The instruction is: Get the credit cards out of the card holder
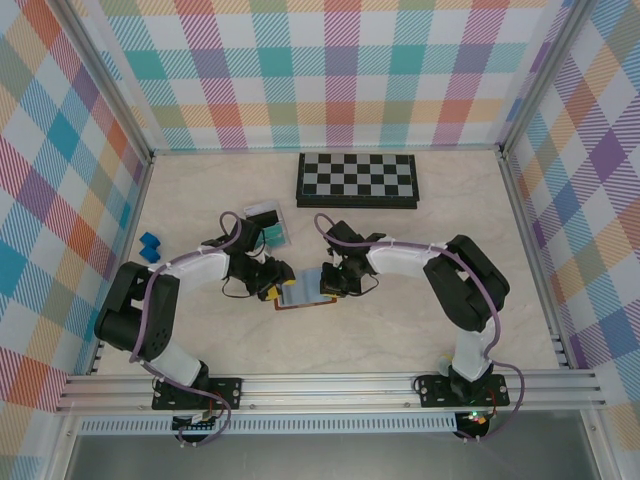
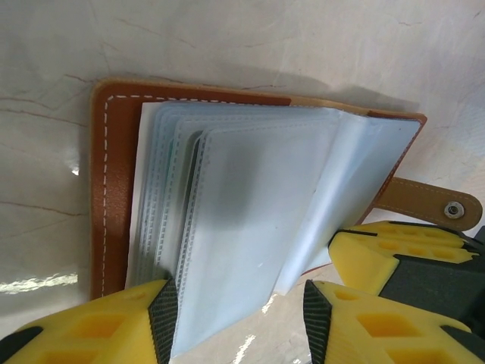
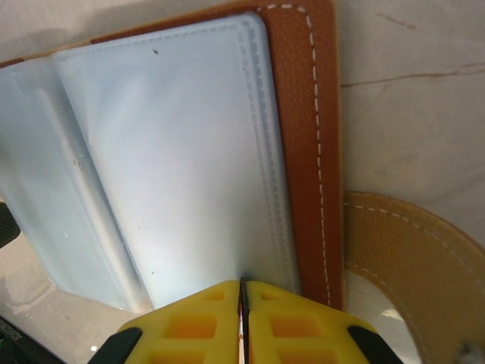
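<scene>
- Card holder lay open and flat on the counter, centre-near, between the two hands.
- Brown leather cover faced down with white stitching along its edge; the blue-grey clear sleeves were fanned upward.
- Clasp tab stuck out flat on the counter at the holder's edge, its metal snap showing.
- Left hand was partly open, fingers either side of the raised sleeves. One black pad touched the sleeve edge, and there was a gap to the other finger.
- Right hand had its fingers closed flush together, tips right at the edge of a sleeve near the stitched leather border. Could not tell if a sleeve was nipped between them.
- In the left wrist view the right hand's yellow fingers sat at the sleeves' far edge, just beside the clasp tab.
- Clear tray sat just behind the left hand, with a teal card in it. Anything else in the tray was too small to make out.
- Small blue block sat near the left wall, well apart from the holder.
- Black-and-grey chessboard lay at the back of the counter, flat.
- Counter was pale marble-look, with plaid walls on three sides.
</scene>
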Robot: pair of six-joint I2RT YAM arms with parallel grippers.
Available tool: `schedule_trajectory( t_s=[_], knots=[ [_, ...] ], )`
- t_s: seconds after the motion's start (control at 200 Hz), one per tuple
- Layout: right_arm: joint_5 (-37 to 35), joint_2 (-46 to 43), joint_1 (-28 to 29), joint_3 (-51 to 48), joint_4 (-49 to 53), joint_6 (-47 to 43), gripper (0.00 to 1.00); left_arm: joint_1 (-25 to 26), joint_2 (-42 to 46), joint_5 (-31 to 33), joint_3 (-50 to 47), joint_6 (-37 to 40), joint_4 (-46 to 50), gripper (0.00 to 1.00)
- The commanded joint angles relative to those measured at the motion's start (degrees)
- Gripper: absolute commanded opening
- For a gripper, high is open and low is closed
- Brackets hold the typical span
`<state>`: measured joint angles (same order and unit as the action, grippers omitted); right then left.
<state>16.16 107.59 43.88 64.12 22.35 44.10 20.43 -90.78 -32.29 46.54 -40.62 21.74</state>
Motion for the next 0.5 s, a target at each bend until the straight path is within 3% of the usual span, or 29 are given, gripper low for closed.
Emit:
schedule_trajectory(
  t_s=[0.0,0.495],
  knots=[
    [0.1,2.5,-0.1,0.4,2.4,-0.8,0.10,-0.3,-0.9,-0.3,-0.4,1.0,-0.1,0.51],
    [0.6,3.4,-0.1,0.2,2.7,-1.0,0.10,1.4,-1.8,-4.3,-1.4,-1.5,-5.3,0.51]
  ],
)
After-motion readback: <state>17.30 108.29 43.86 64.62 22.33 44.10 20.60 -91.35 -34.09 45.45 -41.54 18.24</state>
